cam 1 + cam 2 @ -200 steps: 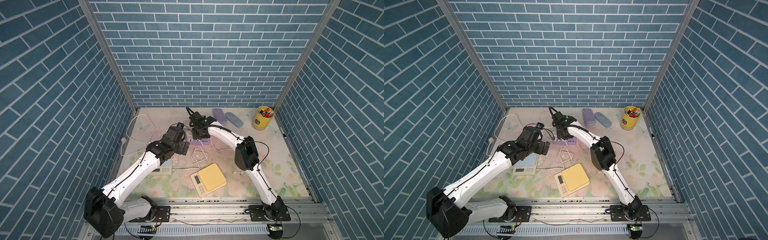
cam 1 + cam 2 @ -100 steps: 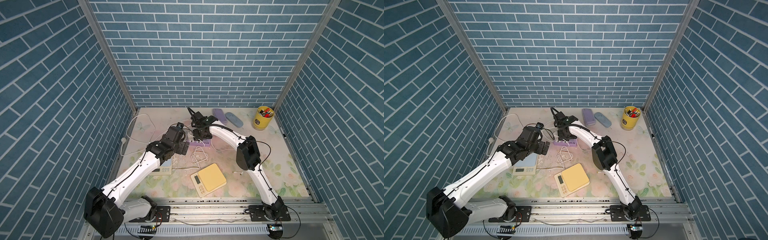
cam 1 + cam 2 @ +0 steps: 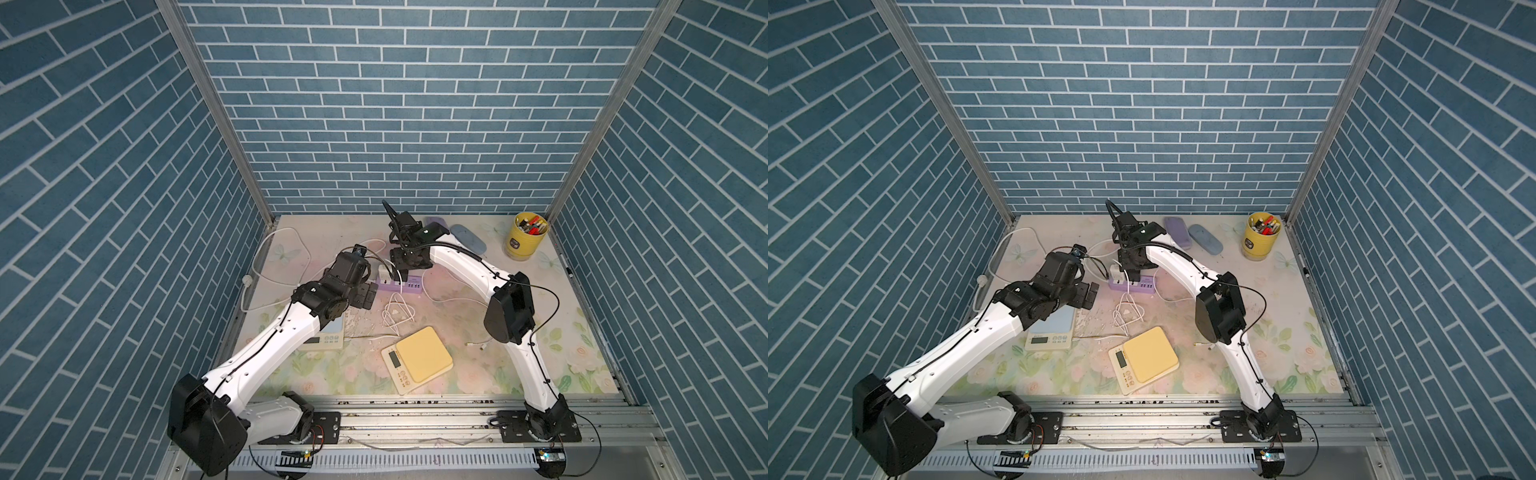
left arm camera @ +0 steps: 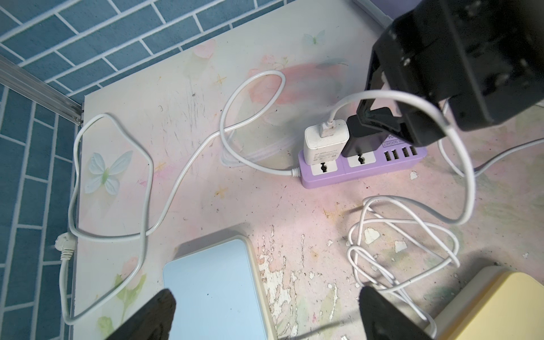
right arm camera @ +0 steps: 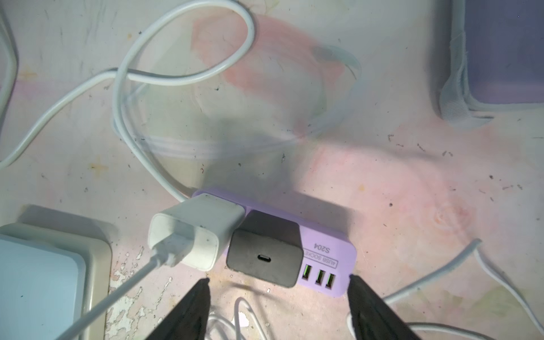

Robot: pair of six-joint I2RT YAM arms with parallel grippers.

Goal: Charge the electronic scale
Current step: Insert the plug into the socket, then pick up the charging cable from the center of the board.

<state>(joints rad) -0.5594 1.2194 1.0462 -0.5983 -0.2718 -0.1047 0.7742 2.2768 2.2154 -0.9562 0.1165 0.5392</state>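
A yellow-topped electronic scale (image 3: 417, 359) lies near the front of the table. A blue-topped scale (image 4: 212, 291) lies partly under my left arm. A purple power strip (image 5: 323, 259) carries a white charger (image 5: 191, 235) with a white cable plugged in, and beside it a black charger (image 5: 265, 253) whose port is bare. The cable runs into a loose coil (image 3: 397, 311). My right gripper (image 5: 279, 279) hangs open just above the black charger, touching nothing. My left gripper (image 4: 268, 294) is wide open over the blue scale's edge, holding nothing.
The strip's thick white lead (image 4: 147, 188) loops across the back left of the table. A second thin cable end (image 3: 478, 344) lies right of the yellow scale. A yellow pen cup (image 3: 525, 241) and two cases (image 3: 467, 239) stand at the back right.
My right gripper's jaws have spread wider over the black charger, which stays seated in the strip, and the arm has shifted slightly. The left arm has not moved.
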